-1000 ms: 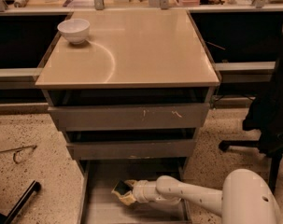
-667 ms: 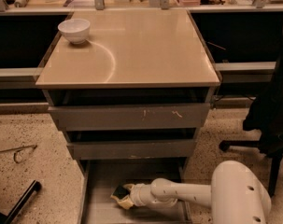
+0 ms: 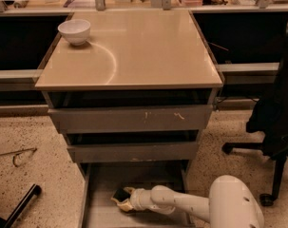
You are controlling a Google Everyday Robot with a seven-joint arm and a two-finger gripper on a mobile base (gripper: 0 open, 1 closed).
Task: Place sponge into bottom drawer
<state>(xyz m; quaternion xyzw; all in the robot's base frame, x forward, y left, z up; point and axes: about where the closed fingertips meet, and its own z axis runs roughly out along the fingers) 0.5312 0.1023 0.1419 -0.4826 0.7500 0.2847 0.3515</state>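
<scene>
The bottom drawer (image 3: 148, 177) is pulled out under the cabinet, with its flat grey floor showing. My gripper (image 3: 124, 199) is inside it, reaching in from the right on the white arm (image 3: 181, 203). It is shut on the sponge (image 3: 119, 194), dark green on top with pale yellow foam below. It holds the sponge low over the left part of the drawer floor. I cannot tell whether the sponge touches the floor.
A white bowl (image 3: 74, 31) stands on the back left of the tan cabinet top (image 3: 143, 51). The scratched upper drawer front (image 3: 134, 119) and the middle drawer front (image 3: 134, 152) overhang the open drawer. A black office chair (image 3: 276, 118) stands at the right. A black bar (image 3: 20, 205) lies on the floor at the left.
The arm has shifted a little to the left and lower in the drawer, carrying the sponge with it. The bowl and the drawers have not moved.
</scene>
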